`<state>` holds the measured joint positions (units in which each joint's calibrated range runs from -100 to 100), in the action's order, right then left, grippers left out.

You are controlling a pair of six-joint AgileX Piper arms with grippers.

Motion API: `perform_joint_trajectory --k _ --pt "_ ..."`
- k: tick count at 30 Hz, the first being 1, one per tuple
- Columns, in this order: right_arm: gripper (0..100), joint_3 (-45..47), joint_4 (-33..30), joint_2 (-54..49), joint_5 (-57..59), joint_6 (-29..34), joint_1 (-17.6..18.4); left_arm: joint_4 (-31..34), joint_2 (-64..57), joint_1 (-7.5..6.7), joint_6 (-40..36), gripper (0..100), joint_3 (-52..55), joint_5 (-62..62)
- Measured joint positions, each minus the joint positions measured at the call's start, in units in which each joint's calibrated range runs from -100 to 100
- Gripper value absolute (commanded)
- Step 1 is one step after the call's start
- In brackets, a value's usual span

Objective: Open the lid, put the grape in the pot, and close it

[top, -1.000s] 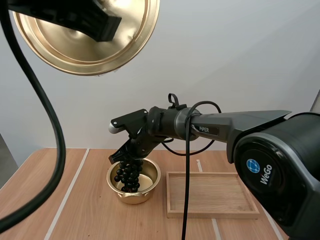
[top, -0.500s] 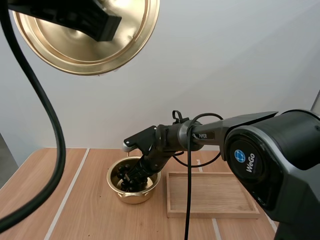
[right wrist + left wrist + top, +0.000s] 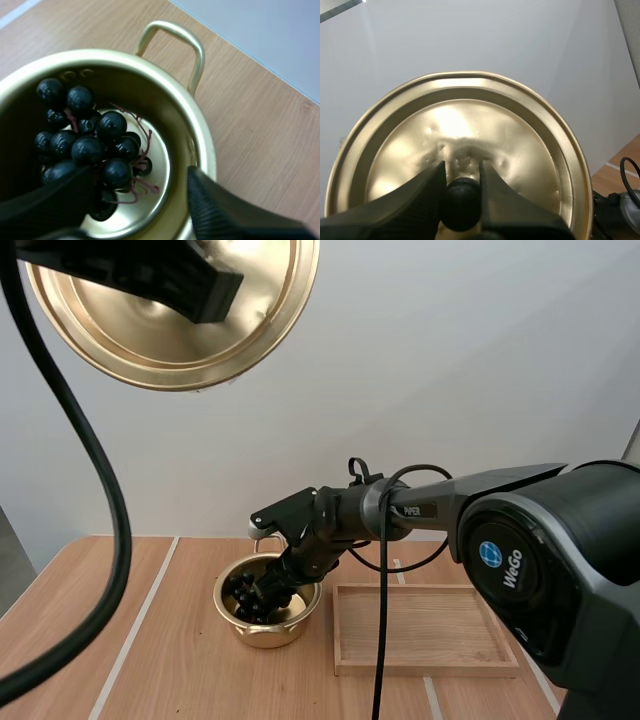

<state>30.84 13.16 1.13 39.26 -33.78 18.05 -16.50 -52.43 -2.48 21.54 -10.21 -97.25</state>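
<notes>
- Clamping the black knob of the round brass-coloured lid, my left gripper pinches it between both fingers, as the left wrist view shows.
- The high view does not show that pinch, but it shows the lid close to the camera, raised well above the light wooden surface.
- Farther off, my right gripper reaches down into the small brass-coloured pot with loop handles.
- The right wrist view adds what the high view hides: the fingers stand apart, and the bunch of dark grapes lies on the pot's bottom, against one finger.
- A shallow rectangular wooden tray sits just beside the pot.
</notes>
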Motion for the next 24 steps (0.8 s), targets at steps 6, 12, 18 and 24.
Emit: perform_joint_trajectory --k 6,12,18,24 --pt "100 0.0 1.6 -4.6 0.8 0.1 0.0 0.0 0.0 0.00 0.0 0 0.0 0.0" --pt "100 0.0 3.7 -9.5 0.8 0.1 0.0 0.0 0.0 0.00 0.0 0 0.0 0.0" --pt "100 0.0 4.9 -10.5 0.8 0.1 0.0 0.0 0.0 0.00 0.0 0 0.0 0.0" --pt "0 0.0 5.7 -10.5 -0.6 0.1 0.0 0.0 0.0 0.00 0.0 0 0.0 0.0"
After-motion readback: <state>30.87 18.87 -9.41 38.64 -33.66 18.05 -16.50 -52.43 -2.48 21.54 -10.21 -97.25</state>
